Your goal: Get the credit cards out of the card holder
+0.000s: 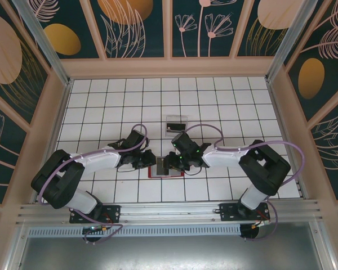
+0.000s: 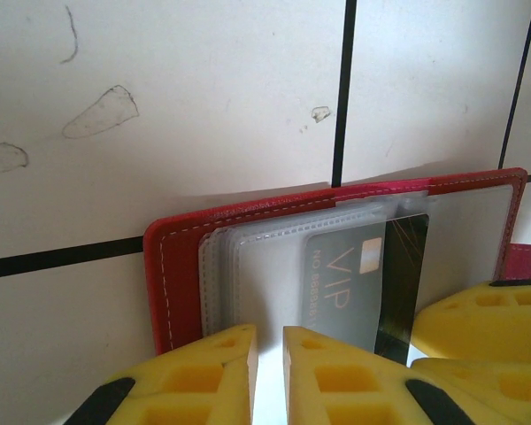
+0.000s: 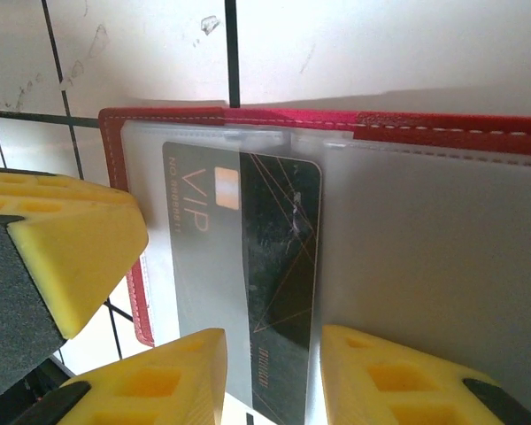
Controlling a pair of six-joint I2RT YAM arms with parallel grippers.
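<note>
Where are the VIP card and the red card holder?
VIP card (image 3: 243, 266): right wrist view, middle of its face.
card holder (image 2: 181, 274): left wrist view, red stitched left border.

You see the card holder in red, leather-like material with a fine grain and pale stitching along its edge. Inside it, the pockets are frosted, soft-looking clear plastic. The credit card is smooth plastic, dull grey under the sleeve and glossy black where bare. The left claw and right claw are matt yellow plastic. The surface is smooth and white, faintly shiny, scuffed and smudged.
</note>
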